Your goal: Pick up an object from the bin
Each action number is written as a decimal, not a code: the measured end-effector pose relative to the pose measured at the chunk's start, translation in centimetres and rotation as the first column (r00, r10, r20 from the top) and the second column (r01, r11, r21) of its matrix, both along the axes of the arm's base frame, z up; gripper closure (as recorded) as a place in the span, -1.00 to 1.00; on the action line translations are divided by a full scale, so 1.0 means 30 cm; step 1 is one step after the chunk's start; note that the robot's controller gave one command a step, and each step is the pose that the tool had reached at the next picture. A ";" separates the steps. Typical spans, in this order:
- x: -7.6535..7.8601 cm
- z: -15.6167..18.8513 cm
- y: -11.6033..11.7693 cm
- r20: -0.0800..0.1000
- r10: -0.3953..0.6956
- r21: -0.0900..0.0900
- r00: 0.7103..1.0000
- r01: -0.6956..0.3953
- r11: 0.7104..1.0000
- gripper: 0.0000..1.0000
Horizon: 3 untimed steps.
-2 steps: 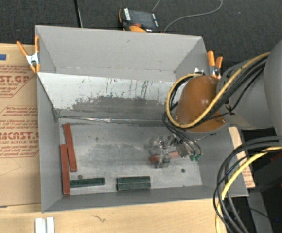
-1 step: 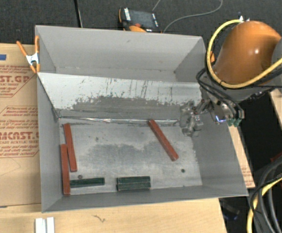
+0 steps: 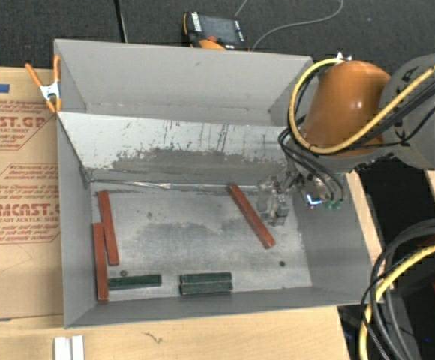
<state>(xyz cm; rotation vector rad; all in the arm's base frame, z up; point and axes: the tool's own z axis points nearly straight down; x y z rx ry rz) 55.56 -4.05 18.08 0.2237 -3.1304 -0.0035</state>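
My gripper [image 3: 276, 210] hangs low over the right part of the bin floor, under the orange wrist cover. Its metal fingers point down just to the right of a long reddish-brown stick [image 3: 250, 216] that lies diagonally from upper left to lower right. The fingertips are beside the stick's middle, with nothing visible between them.
Two more reddish-brown sticks [image 3: 109, 227] [image 3: 99, 262] lie along the left wall. A dark green bar [image 3: 134, 281] and a thicker dark green block [image 3: 205, 283] rest near the front wall. The arm and its cables crowd the bin's right side.
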 end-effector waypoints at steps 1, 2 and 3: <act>0.003 0.014 -0.002 0.006 -0.001 -0.001 1.000 0.001 1.000 -1.00; 0.043 -0.319 -0.116 0.000 -0.041 -0.001 0.999 0.041 0.999 -1.00; 0.076 -0.372 0.010 0.003 -0.370 0.001 0.929 0.370 0.929 -1.00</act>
